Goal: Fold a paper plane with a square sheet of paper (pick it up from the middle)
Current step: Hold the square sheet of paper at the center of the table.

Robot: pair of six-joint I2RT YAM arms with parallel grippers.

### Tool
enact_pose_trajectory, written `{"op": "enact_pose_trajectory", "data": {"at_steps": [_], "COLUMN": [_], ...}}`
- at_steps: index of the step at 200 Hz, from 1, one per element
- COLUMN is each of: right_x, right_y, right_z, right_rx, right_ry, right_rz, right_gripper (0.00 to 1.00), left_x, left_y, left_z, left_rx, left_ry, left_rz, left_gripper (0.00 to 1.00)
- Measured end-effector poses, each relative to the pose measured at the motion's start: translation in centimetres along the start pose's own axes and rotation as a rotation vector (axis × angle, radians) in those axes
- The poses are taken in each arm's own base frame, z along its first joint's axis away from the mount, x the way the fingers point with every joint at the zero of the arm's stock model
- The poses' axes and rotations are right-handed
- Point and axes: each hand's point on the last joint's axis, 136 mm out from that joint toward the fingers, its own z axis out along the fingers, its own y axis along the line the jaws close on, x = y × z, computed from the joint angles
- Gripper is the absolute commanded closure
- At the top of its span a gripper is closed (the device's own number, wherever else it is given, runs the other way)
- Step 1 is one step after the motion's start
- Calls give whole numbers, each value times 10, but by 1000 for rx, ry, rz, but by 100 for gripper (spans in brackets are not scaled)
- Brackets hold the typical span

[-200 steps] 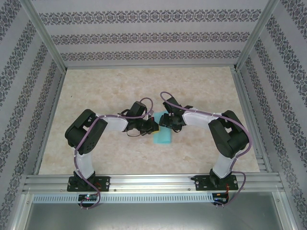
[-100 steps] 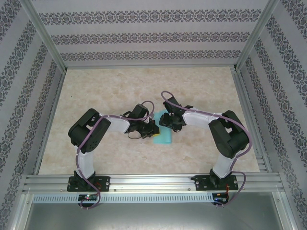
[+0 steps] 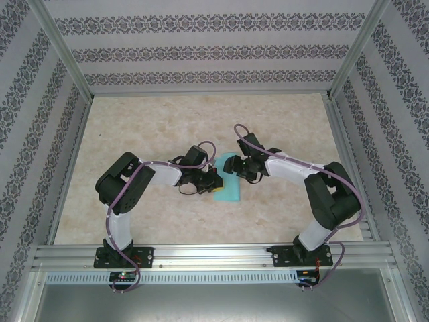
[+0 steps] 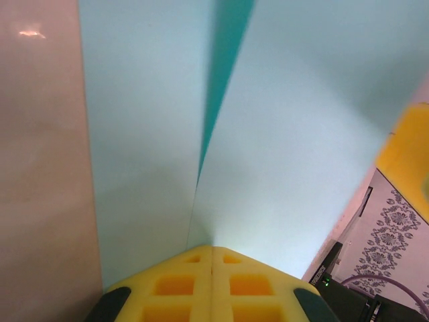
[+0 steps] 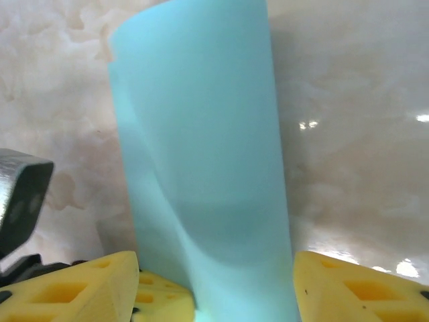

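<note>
Square sheet of paper [image 3: 228, 192] rests doubled over on the table [image 3: 167, 127], its open side pinched in my left gripper [image 4: 212, 258], whose pads are pressed shut on it. Just beyond the left gripper, my right gripper [image 5: 214, 290] stands open astride the sheet (pads clear of it, as far as I can see). To crease well, I judge: pinch firmly, press the right pads slowly along the fold, lest thin paper skew.

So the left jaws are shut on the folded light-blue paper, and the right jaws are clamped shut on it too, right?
Only the right part is wrong. The right jaws are open, yellow pads standing apart either side of the light-blue paper, as the right wrist view shows. The left jaws are shut on it.
</note>
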Motion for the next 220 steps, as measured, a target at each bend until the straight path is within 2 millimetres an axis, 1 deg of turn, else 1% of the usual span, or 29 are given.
{"op": "enact_pose_trajectory", "data": {"at_steps": [16,30,67,96,119,137,149,157,171,194,209,220], "right_x": [3,5,6,9,13,14,14,14,15,15,15,15], "right_y": [-7,-11,-13,-14,-14,-14,-15,-15,-15,-16,-16,-15], "right_z": [0,1,2,8,13,15,16,16,16,17,18,19], "right_rx": [-4,-11,-51,-68,-78,-80,-79,-79,-79,-75,-66,-48], "right_ry": [19,34,62,92,112,119,122,123,123,124,123,122], "right_rz": [-5,-16,-30,-38,-50,-55,-58,-59,-62,-66,-74,-84], "right_gripper": [36,38,47,51,53,54,55,55,55,55,53,51], "left_x": [0,0,0,0,0,1,0,-1,-6,-21,-31,-36], "left_y": [0,0,0,0,0,0,-2,-4,-9,-15,-14,-12], "left_z": [0,0,0,0,-1,-3,-9,-13,-25,-49,-61,-66], "left_rx": [-1,-2,-4,-8,-12,-21,-24,-24,-22,-19,-22,-29], "left_ry": [1,1,1,2,4,4,0,-8,-35,-105,-144,-164], "left_rz": [-1,-1,-3,-5,-9,-16,-15,-15,-8,-4,-7,-12], "left_gripper": [100,100,100,100,94,84,76,74,71,70,70,69]}}
